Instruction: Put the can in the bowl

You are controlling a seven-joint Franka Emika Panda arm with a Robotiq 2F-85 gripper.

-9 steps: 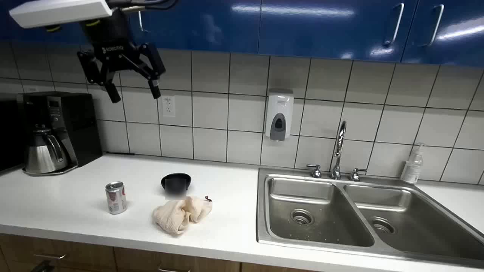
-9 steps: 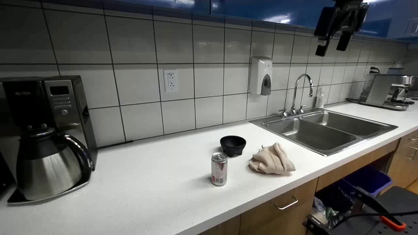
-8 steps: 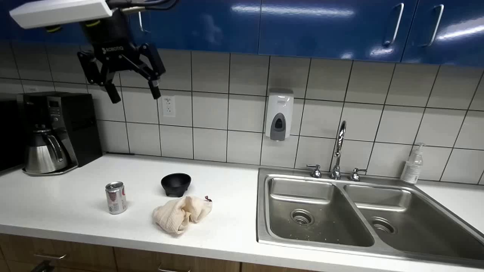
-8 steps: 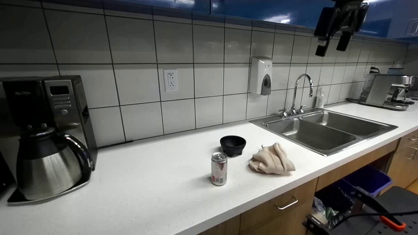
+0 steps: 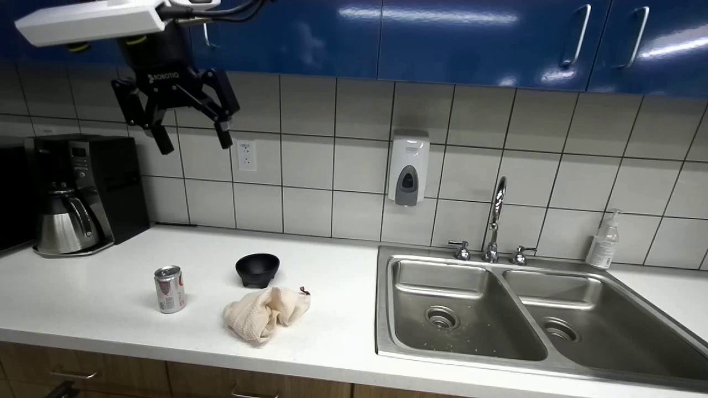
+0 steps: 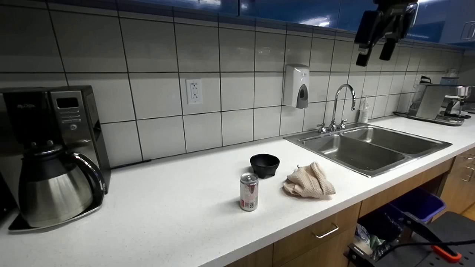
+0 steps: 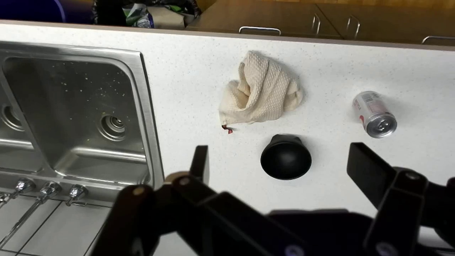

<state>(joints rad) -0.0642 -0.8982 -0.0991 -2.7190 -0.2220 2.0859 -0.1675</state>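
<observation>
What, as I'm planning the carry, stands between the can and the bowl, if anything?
Nothing visible: the wrist view shows white countertop between the can and the bowl. The cloth lies off that straight line.

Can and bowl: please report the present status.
Hand open, empty, high above counter. Can upright, outside bowl. Cloth near bowl, not between bowl and can.

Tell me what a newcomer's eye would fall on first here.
Probably the black gripper, hanging open high above the white counter, upper left in an exterior view. Next, the glossy blue cabinets along that view's top edge and the double sink at its lower right. Between gripper and front edge, the can stands left of the bowl, with a crumpled cloth nearer that edge than the bowl.
</observation>
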